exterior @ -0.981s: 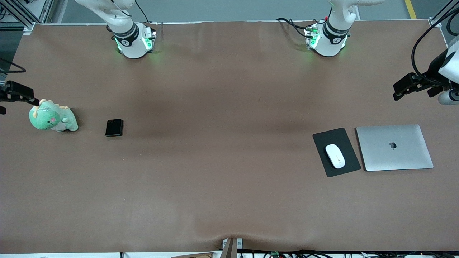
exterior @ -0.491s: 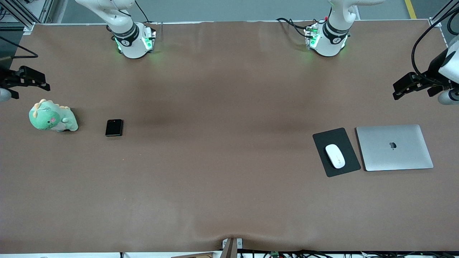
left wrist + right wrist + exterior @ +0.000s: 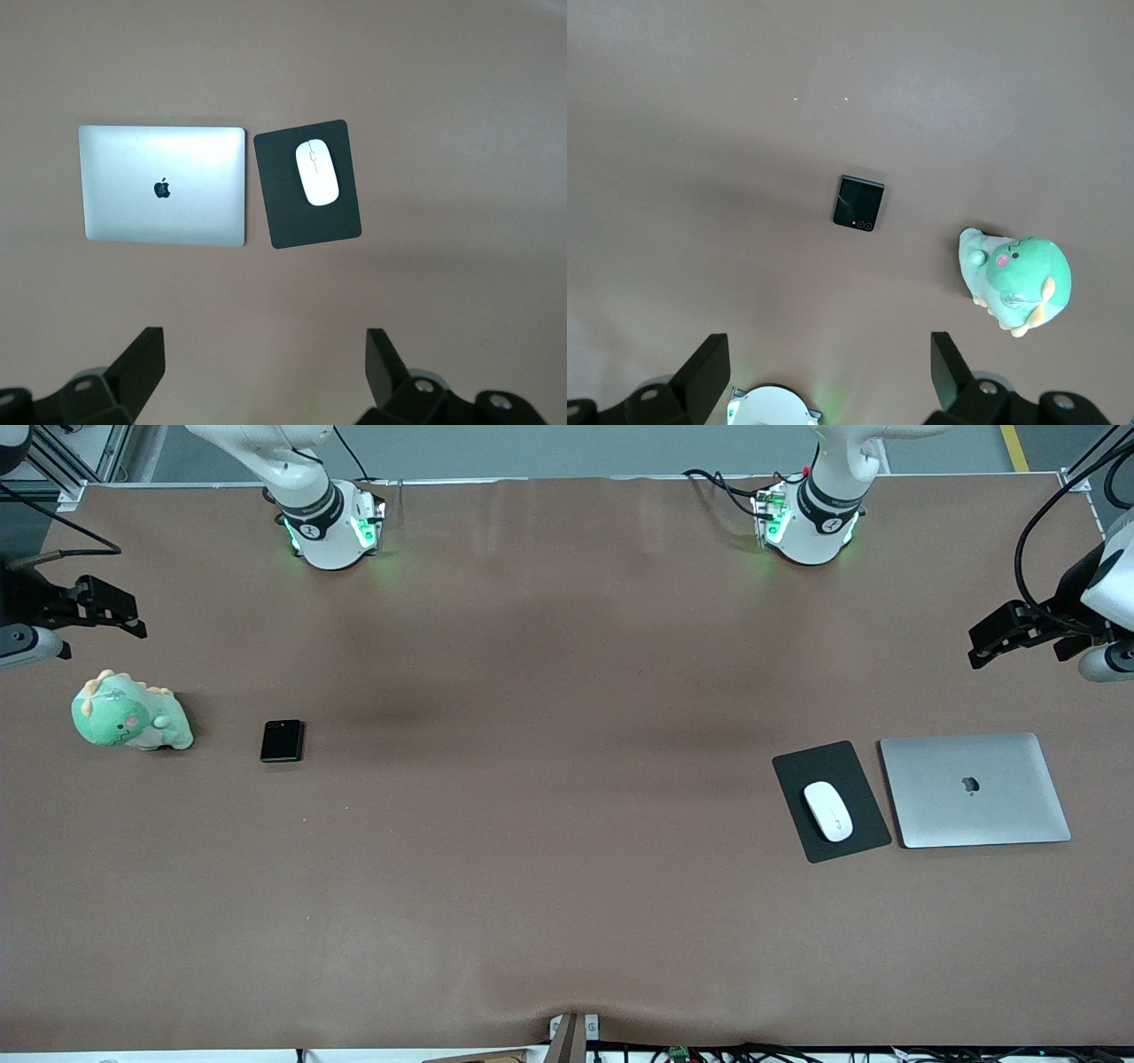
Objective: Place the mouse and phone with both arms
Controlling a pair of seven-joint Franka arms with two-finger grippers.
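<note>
The white mouse lies on a dark mat beside a closed silver laptop, toward the left arm's end of the table. The left wrist view shows the mouse too. The black phone lies flat on the table beside a green plush dinosaur, and it also shows in the right wrist view. My left gripper is open and empty, up over bare table close to the laptop. My right gripper is open and empty, up over the table's end near the dinosaur.
The laptop and the mat lie side by side in the left wrist view. The dinosaur and the right arm's base show in the right wrist view. Brown cloth covers the table.
My right gripper has moved away from the dinosaur toward the robots' bases and a little toward the table's middle. The left gripper has barely moved. Mouse and phone lie as before.
</note>
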